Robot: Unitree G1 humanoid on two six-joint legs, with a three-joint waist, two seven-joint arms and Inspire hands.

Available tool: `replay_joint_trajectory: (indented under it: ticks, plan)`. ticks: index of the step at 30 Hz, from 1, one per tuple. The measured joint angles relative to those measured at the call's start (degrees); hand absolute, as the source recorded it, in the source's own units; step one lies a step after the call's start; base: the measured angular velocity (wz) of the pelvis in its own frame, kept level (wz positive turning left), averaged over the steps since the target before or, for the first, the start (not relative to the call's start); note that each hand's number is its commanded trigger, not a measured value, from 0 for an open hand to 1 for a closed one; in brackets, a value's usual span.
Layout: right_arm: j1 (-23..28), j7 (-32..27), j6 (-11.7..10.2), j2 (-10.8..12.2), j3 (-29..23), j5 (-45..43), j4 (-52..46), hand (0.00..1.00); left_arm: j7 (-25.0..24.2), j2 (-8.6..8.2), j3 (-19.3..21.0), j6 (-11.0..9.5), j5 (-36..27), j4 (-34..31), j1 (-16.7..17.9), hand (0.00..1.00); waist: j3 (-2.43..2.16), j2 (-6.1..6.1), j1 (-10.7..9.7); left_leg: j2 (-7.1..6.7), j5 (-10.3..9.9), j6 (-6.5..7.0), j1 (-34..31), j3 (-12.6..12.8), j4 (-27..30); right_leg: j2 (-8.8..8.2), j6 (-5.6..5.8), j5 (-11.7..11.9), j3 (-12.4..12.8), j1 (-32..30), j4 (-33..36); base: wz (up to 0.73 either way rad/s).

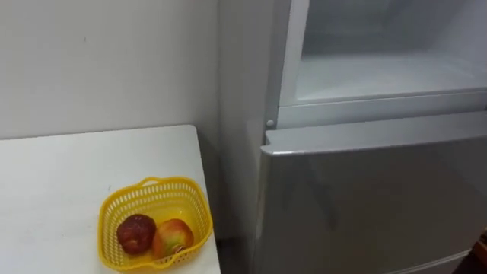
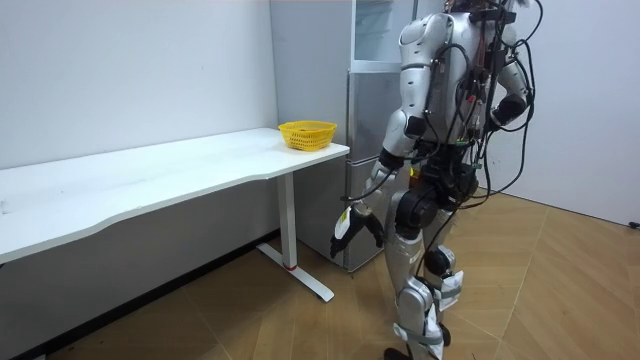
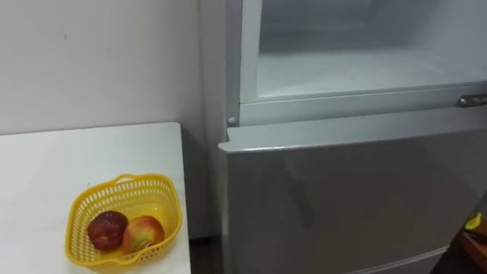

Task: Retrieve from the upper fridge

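The upper fridge shelf (image 1: 380, 76) lies high and ahead of me; my left hand (image 2: 348, 226) hangs low by the lower door (image 1: 365, 205), and its fingers are apart

Lower fridge door (image 1: 365, 198): smooth grey panel, glossy, faint reflections across it
Upper compartment (image 1: 380, 76): white lining, smooth, plastic by the look, slight sheen
Basket (image 1: 152, 185): yellow plastic, open lattice walls, moderately shiny
Apple (image 1: 173, 236): smooth skin, light gloss
Dark red fruit (image 1: 135, 232): duller skin, one small highlight
Surface (image 1: 68, 175): white, smooth, matt, laminate by the look
Wall (image 1: 99, 61): matt paint, even
Floor (image 2: 560, 290): wood-pattern boards laid herringbone, satin sheen
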Motion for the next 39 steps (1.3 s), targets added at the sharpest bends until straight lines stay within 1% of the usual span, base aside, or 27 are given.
replay_joint_trajectory:
  ticks: [1, 3, 5, 7, 9, 10, 12, 13, 14, 15, 16, 18, 19, 20, 21, 24, 26, 28, 30, 31, 34, 35, 37, 38, 39]
  plan:
    - [-0.1, -0.2, 0.0, 0.3, 0.0, 0.4, 2.3, 0.0, 0.1, 0.01, 0.0, -0.2, 0.0, 0.1, 0.1, 0.0, -0.14, -0.18, 0.0, -0.01, 0.0, 0.0, 0.3, 0.1, 0.0, -0.01, 0.0, 0.0, 0.0, 0.3, 0.0, 0.0]
    - [-0.1, -0.3, 0.0, 1.2, -0.5, 1.0, 6.5, 0.0, 0.1, 0.02, 0.1, -0.2, 0.0, 0.0, 0.0, 0.0, -0.07, -0.34, 0.0, -0.02, 0.0, 0.0, 0.7, 0.2, -0.1, -0.01, 0.04, 0.0, 0.1, 0.5, 0.0, 0.0]
    - [0.2, -0.3, 0.2, 1.6, -0.6, 4.4, 10.9, 0.0, 0.2, 0.01, 0.1, -0.2, -0.1, -0.2, 0.2, 0.0, -0.1, -0.46, 0.0, -0.06, 0.0, 0.0, 0.9, 0.1, -0.6, -0.01, 0.08, -0.1, 0.1, 0.6, -0.1, 0.0]
    - [0.4, -0.4, 0.2, 1.6, -0.6, 8.8, 13.9, 0.0, 0.2, 0.08, 0.1, -0.1, -1.0, -1.3, 0.9, 0.0, -0.11, -0.47, -0.1, -0.07, 0.0, 0.0, 1.0, 0.0, -0.6, 0.01, 0.11, 0.0, 0.1, 0.8, -0.5, 0.0]
    - [0.3, -0.7, 0.8, 1.6, -0.6, 15.5, 18.6, 0.0, 0.8, 0.07, 0.1, -0.3, -3.2, -2.3, 1.6, 0.0, -0.08, -0.42, 0.0, -0.04, 0.0, 0.0, 1.0, 0.0, -0.6, 0.02, 0.12, 0.0, 0.0, 0.9, -0.7, 0.0]
    - [0.2, -0.8, 0.9, 1.7, -0.6, 17.2, 20.1, 0.0, 1.1, 0.07, 0.1, -0.3, -3.9, -2.3, 1.8, 0.0, -0.08, -0.43, -0.1, -0.03, 0.0, 0.0, 1.0, -0.1, -0.6, 0.02, 0.12, 0.0, 0.0, 1.0, -0.7, 0.0]
    - [-0.9, -0.7, 1.4, 2.0, -1.5, 25.2, 27.5, 0.0, 1.2, -0.11, 1.5, -0.4, -5.1, -1.6, 2.0, 0.0, 0.04, -0.3, -0.1, -0.01, 0.0, 0.0, 1.1, -0.1, -0.6, -0.04, 0.12, 0.0, 0.0, 1.3, -0.9, 0.05]
    - [-1.3, -0.6, 1.5, 2.3, -2.3, 26.7, 29.7, 0.0, 1.2, -0.23, 2.0, -0.4, -5.1, -1.4, 2.0, 0.0, 0.09, -0.23, -0.1, -0.03, 0.0, 0.0, 1.2, -0.2, -0.6, -0.05, 0.13, 0.0, 0.0, 1.5, -1.0, 0.08]
    - [-2.7, -0.6, 2.2, 3.1, -4.4, 29.0, 33.7, 0.0, 1.2, -0.46, 3.0, -0.4, -5.1, -0.9, 2.0, 0.0, 0.16, -0.12, 0.0, -0.08, 0.0, 0.0, 1.3, -0.4, -0.6, -0.08, 0.18, 0.0, -0.1, 1.8, -1.2, 0.07]
    - [-3.3, -0.6, 2.6, 3.6, -5.3, 30.0, 35.6, 0.0, 1.2, -0.57, 3.4, -0.4, -5.1, -0.6, 2.0, 0.0, 0.17, -0.1, 0.0, -0.1, 0.0, 0.0, 1.3, -0.5, -0.6, -0.07, 0.18, 0.0, -0.1, 1.9, -1.5, 0.06]
    - [-4.8, -0.5, 3.7, 4.3, -6.1, 30.9, 39.3, 0.0, 1.1, -0.8, 4.1, -0.4, -5.1, -0.2, 2.2, 0.0, 0.27, -0.12, 0.0, -0.1, 0.0, 0.0, 1.3, -0.6, -0.6, -0.05, 0.18, 0.0, -0.2, 2.1, -1.7, 0.04]
    - [-6.6, 1.6, 6.0, 5.3, -6.0, 32.5, 44.7, 0.0, 1.1, -1.36, 4.8, 0.5, -4.7, -0.2, 2.5, 0.0, 0.37, 0.02, 0.0, -0.09, 0.0, 0.0, 1.1, -0.8, -0.6, -0.06, 0.18, 0.0, -0.5, 2.0, -1.8, 0.06]
    - [-7.2, 2.4, 6.5, 5.5, -6.0, 33.0, 46.0, 0.0, 1.1, -1.43, 5.0, 0.7, -4.7, -0.2, 2.5, 0.0, 0.41, 0.04, 0.1, -0.09, 0.0, 0.0, 1.1, -0.9, -0.6, -0.06, 0.18, -0.1, -0.5, 2.0, -1.8, 0.05]
    - [-8.2, 3.9, 7.9, 5.8, -5.8, 33.7, 47.8, 0.0, 1.1, -1.63, 5.7, 1.1, -4.5, 0.3, 2.4, 0.0, 0.41, 0.01, 0.4, -0.1, 0.0, 0.0, 1.1, -1.0, -0.6, -0.06, 0.18, -0.1, -0.5, 2.0, -1.8, 0.0]
    - [-9.1, 5.6, 8.7, 6.0, -5.2, 33.9, 49.0, 0.0, 1.1, -1.91, 6.5, 1.6, -4.2, 0.7, 2.3, 0.0, 0.59, 0.14, 0.4, -0.1, 0.0, 0.0, 1.1, -1.1, -0.6, -0.06, 0.18, -0.1, -0.5, 2.0, -1.8, 0.0]
    - [-10.7, 8.8, 10.2, 6.5, -4.3, 33.6, 50.0, 0.0, 1.1, -2.01, 6.9, 2.7, -3.4, 0.9, 2.9, 0.0, 0.64, 0.18, 1.0, -0.1, 0.0, 0.0, 1.1, -1.2, -0.6, 0.01, 0.18, -0.1, -0.4, 1.9, -1.8, 0.0]
    - [-10.8, 10.1, 10.7, 6.5, -3.7, 33.4, 49.9, 0.0, 1.1, -2.09, 6.9, 3.6, -3.3, 0.8, 3.2, 0.0, 0.66, 0.13, 1.7, -0.1, 0.0, -0.01, 1.1, -1.2, -0.6, 0.01, 0.18, -0.1, -0.5, 1.9, -1.8, 0.0]
    - [-11.6, 11.2, 11.5, 6.5, -3.6, 33.2, 50.0, 0.0, 1.1, -2.24, 6.9, 4.4, -3.3, 0.7, 3.7, 0.0, 0.74, 0.08, 1.9, -0.11, 0.0, -0.01, 1.0, -1.2, -0.6, -0.01, 0.18, -0.1, -0.7, 1.9, -1.8, 0.0]
    - [-12.6, 12.0, 11.8, 6.6, -3.6, 33.2, 50.4, 0.0, 1.1, -2.34, 7.0, 4.9, -3.4, 0.8, 3.9, 0.0, 0.84, 0.04, 2.2, -0.11, 0.0, -0.01, 1.1, -0.9, -0.6, 0.02, 0.18, -0.1, -0.2, 1.8, -1.8, -0.02]
    - [-13.2, 12.0, 11.9, 6.6, -3.6, 33.2, 50.9, 0.0, 1.1, -2.45, 7.0, 5.2, -3.4, 0.9, 4.0, 0.0, 0.86, -0.03, 2.7, -0.1, 0.0, -0.01, 1.1, -0.8, -0.6, 0.05, 0.18, -0.1, -0.1, 1.8, -1.8, 0.0]
    - [-14.1, 11.9, 12.0, 6.8, -3.8, 34.3, 52.6, 0.0, 1.3, -2.74, 7.0, 5.7, -3.4, 1.1, 4.0, 0.0, 0.94, -0.31, 2.9, -0.1, 0.0, -0.02, 0.9, -1.0, -0.6, 0.0, 0.18, -0.1, -0.4, 1.9, -1.9, 0.04]
    - [-14.2, 11.8, 12.1, 6.8, -3.9, 35.1, 52.7, 0.0, 1.4, -2.9, 7.0, 5.8, -3.4, 1.2, 4.1, 0.0, 0.95, -0.28, 3.1, -0.12, -0.1, -0.03, 0.9, -1.5, -0.6, 0.0, 0.18, -0.1, -0.5, 2.0, -1.9, 0.05]
    - [-14.1, 11.5, 12.3, 6.9, -5.3, 36.1, 53.1, 0.0, 1.3, -3.12, 7.0, 5.8, -3.5, 1.2, 4.4, 0.0, 0.95, -0.18, 2.9, -0.1, -0.1, -0.03, 1.0, -1.7, -0.6, -0.02, 0.18, -0.1, -0.7, 2.1, -1.9, 0.07]
    - [-14.2, 11.0, 12.3, 6.9, -6.9, 38.0, 53.5, 0.0, 1.4, -3.3, 7.3, 5.8, -3.6, 1.2, 4.6, 0.0, 0.9, -0.15, 2.6, -0.11, -0.1, -0.03, 1.0, -1.9, -0.5, -0.06, 0.17, -0.1, -0.9, 2.3, -1.9, 0.08]
    - [-14.3, 10.8, 12.3, 6.9, -7.8, 39.0, 53.6, 0.0, 1.4, -3.4, 7.6, 5.8, -3.6, 1.2, 4.7, 0.0, 0.77, -0.36, 2.3, -0.13, -0.1, -0.03, 1.0, -2.1, -0.5, -0.13, 0.15, -0.1, -1.2, 2.4, -1.9, 0.19]
